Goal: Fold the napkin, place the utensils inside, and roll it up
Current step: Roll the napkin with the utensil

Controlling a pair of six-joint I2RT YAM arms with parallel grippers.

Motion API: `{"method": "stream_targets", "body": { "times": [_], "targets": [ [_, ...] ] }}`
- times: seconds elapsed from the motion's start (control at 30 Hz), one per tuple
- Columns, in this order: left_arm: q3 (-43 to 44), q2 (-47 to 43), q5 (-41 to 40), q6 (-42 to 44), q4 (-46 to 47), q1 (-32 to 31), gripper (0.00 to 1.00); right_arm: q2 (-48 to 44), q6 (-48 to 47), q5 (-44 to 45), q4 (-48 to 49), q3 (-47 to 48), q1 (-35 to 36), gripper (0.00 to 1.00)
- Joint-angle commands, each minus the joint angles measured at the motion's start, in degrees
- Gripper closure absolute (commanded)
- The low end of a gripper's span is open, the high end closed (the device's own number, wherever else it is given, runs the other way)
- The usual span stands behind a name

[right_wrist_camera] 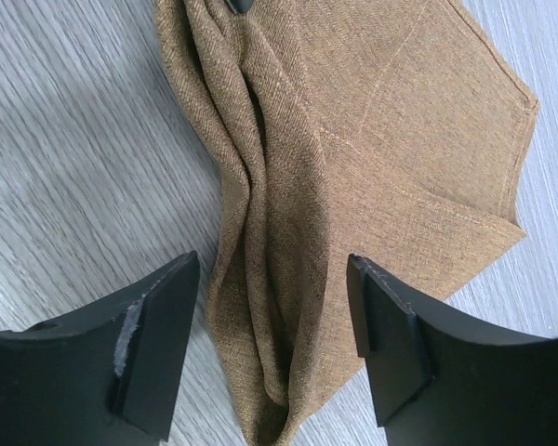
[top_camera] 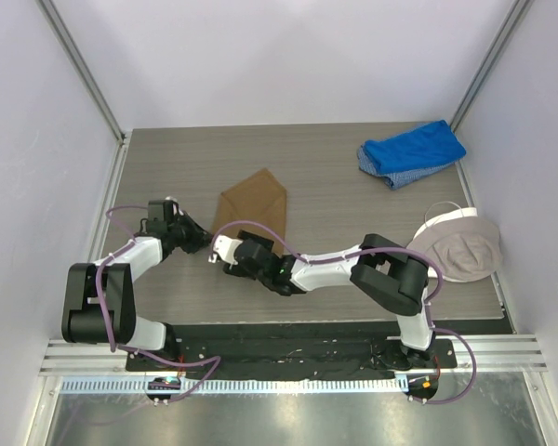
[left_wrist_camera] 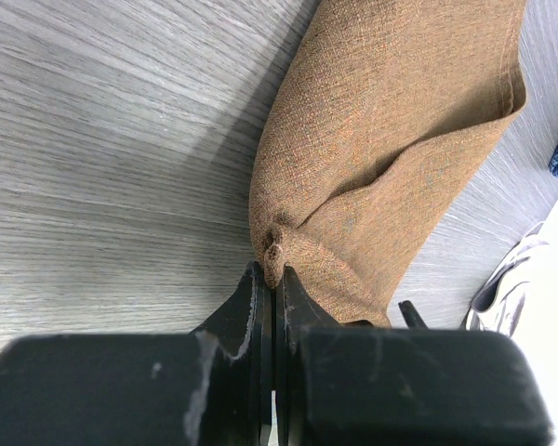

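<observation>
The tan-brown napkin (top_camera: 257,199) lies folded on the table, bunched along its near left edge. My left gripper (top_camera: 203,238) is shut on a pinched corner of the napkin (left_wrist_camera: 381,149), at the jaw tips (left_wrist_camera: 274,269). My right gripper (top_camera: 225,253) is open just beside it. In the right wrist view its jaws (right_wrist_camera: 272,288) stand wide on either side of the napkin's bunched folds (right_wrist_camera: 353,139), above the cloth. The gold spoon is not in view in any frame.
A blue cloth (top_camera: 412,151) lies at the back right. A beige-and-white cap-like item (top_camera: 460,243) sits at the right edge of the table (top_camera: 167,167). Grey walls enclose the table on three sides.
</observation>
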Motion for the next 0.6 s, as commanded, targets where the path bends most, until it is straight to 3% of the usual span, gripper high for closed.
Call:
{"method": "stream_targets", "body": {
  "times": [0.0,0.3,0.47,0.53,0.57],
  "targets": [
    [2.1,0.3,1.5,0.4,-0.1,0.4,1.00,0.8,-0.9,1.0,4.6,-0.7,0.4,0.31],
    [2.0,0.4,2.0,0.5,0.3,0.4,1.00,4.9,-0.8,1.9,2.1,0.8,0.5,0.42],
    [1.9,0.9,2.6,0.5,1.7,1.3,1.00,5.2,0.4,-2.0,-4.0,3.4,0.1,0.73],
    [2.0,0.4,2.1,0.7,2.0,2.1,0.93,5.2,1.7,-4.2,-9.1,4.8,0.0,0.90],
    [2.1,0.2,1.7,0.9,1.9,2.0,0.90,5.2,2.2,-5.3,-10.9,6.4,-0.1,0.94]
  ]
}}
